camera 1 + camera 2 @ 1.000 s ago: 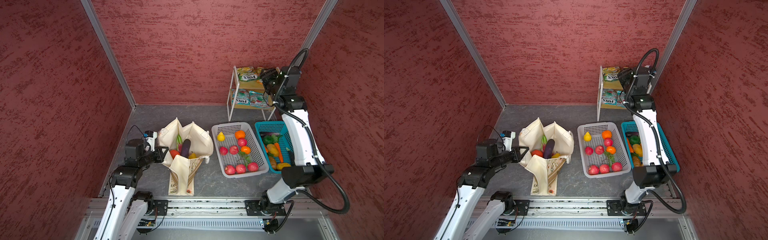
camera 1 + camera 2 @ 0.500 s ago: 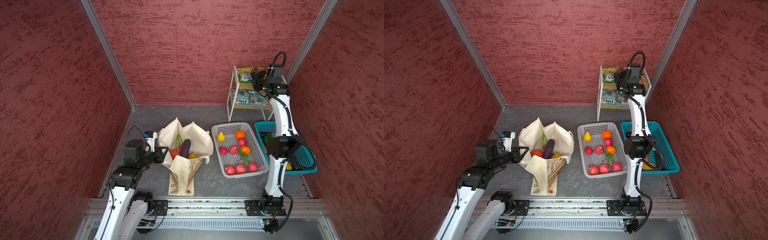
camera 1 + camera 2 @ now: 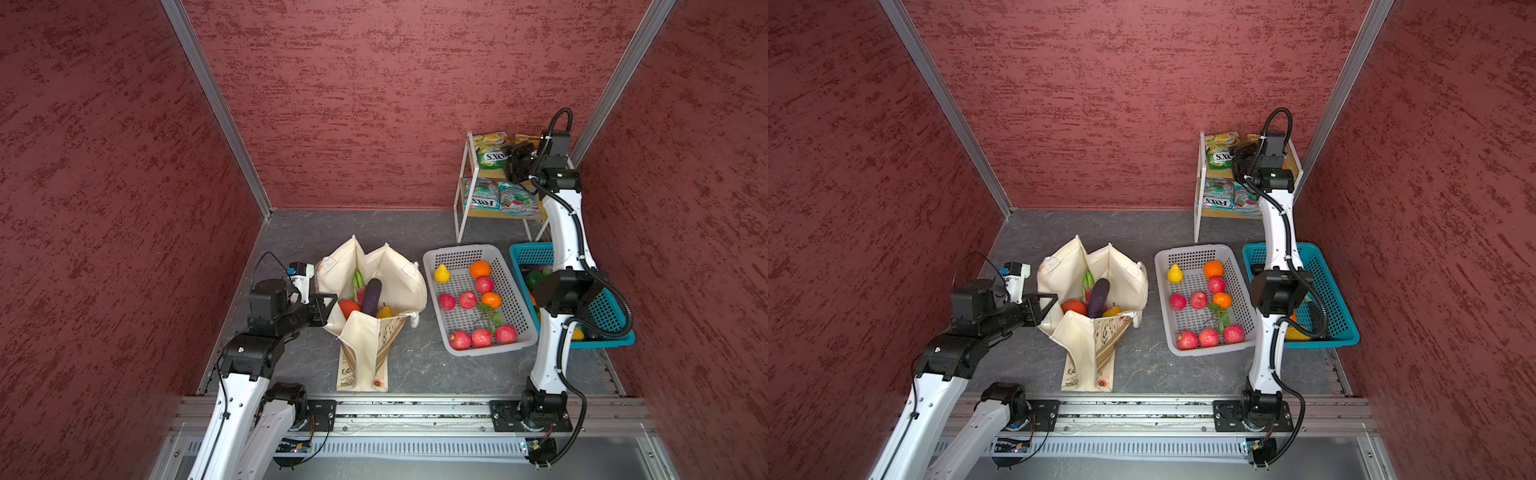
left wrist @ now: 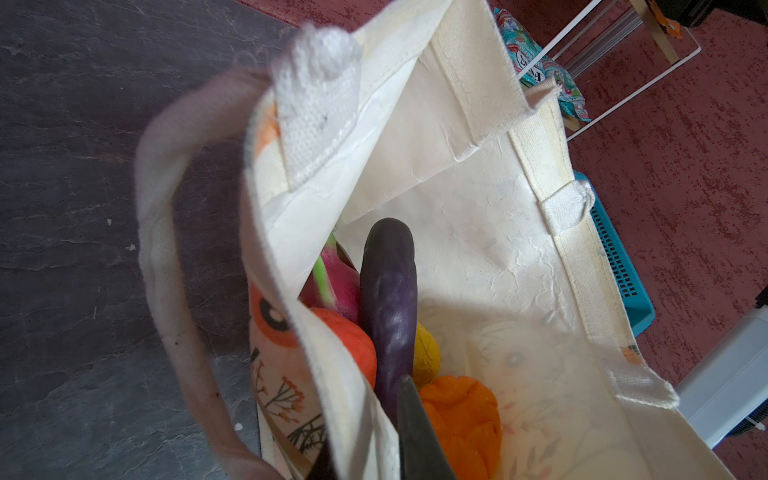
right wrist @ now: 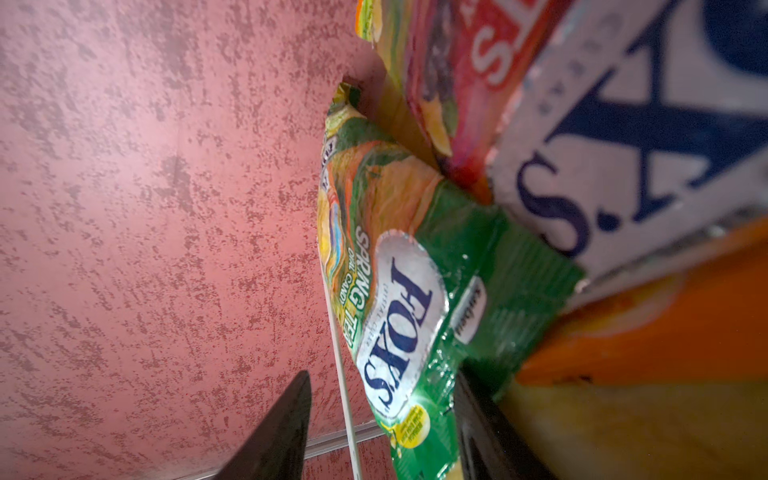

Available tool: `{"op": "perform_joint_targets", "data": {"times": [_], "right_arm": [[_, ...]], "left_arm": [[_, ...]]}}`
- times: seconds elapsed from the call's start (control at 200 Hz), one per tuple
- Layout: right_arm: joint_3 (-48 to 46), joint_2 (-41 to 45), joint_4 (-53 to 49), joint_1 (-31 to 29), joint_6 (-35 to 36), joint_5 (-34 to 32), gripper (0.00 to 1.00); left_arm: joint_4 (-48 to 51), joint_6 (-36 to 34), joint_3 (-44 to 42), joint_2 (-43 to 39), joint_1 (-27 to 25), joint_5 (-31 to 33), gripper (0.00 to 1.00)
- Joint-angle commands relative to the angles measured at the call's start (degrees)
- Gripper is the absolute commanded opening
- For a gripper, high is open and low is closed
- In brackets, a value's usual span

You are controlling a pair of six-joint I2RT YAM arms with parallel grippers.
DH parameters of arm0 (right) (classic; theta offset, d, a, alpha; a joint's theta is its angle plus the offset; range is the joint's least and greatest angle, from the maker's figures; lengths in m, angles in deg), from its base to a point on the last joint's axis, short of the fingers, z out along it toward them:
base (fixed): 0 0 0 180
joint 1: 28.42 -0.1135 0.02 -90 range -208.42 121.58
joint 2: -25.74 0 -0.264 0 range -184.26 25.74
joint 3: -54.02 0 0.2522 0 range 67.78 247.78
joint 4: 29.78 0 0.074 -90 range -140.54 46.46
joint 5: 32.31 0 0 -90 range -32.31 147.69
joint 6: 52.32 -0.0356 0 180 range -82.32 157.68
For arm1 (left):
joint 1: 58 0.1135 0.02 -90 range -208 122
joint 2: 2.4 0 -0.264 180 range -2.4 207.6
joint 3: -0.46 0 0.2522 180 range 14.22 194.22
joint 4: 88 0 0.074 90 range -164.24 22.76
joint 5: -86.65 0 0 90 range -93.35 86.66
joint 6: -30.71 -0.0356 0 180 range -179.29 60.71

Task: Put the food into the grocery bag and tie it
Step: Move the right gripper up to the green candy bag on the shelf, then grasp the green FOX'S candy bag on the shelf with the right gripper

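Glossy green FOX'S packet [image 5: 399, 316] is sitting inside the parted jaws of the right gripper [image 5: 382, 378] — a squeeze looks due next — while the left gripper [image 3: 330, 309] is clamping the cream canvas tote [image 3: 399, 274].

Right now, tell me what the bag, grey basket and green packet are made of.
The bag: woven cotton-like canvas, matte; visible weave and creases. The grey basket: likely rigid plastic, semi-matte; moulded perforated grid. The green packet: probably plastic film, glossy; crinkles and glare.

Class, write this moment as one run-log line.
left hand: grips bag rim | right hand: open, astride green packet on shelf | bag: eggplant inside
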Motion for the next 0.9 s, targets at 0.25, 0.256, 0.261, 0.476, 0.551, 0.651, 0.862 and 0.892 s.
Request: {"op": "perform_joint_targets", "data": {"times": [0.25, 0.256, 0.261, 0.476, 0.551, 0.651, 0.862, 0.892], "right_arm": [[-0.91, 8.27, -4.24, 0.41, 4.19, -5.75, 0.58], [-1.04, 8.46, -4.33, 0.42, 4.22, -5.84, 0.58], [-1.15, 8.51, -4.38, 0.38, 4.28, -5.93, 0.58], [-4.73, 9.60, -5.91, 0.35, 4.12, -6.48, 0.58], [-4.76, 8.78, -6.18, 0.41, 3.47, -5.53, 0.58], [-4.75, 7.93, -5.53, 0.33, 2.94, -4.72, 0.58], [-4.67, 5.86, -4.72, 0.29, 2.41, -3.05, 0.60], [-4.60, 5.46, -4.60, 0.30, 2.41, -2.84, 0.60]], "left_arm": [[-1.33, -0.21, -0.76, -0.94, -0.02, -0.43, 0.18], [-1.33, -0.19, -0.75, -0.94, -0.02, -0.39, 0.18], [-1.33, -0.18, -0.75, -0.94, -0.02, -0.41, 0.18], [-1.33, -0.17, -0.81, -1.15, 0.03, -0.47, 0.18], [-1.33, -0.17, -0.76, -1.20, 0.03, -0.43, 0.18], [-1.33, -0.17, -0.78, -1.14, -0.02, -0.43, 0.18], [-1.41, -0.17, -0.83, -1.16, -0.02, -0.52, 0.18], [-1.41, -0.17, -0.83, -1.20, 0.00, -0.52, 0.18]]}}
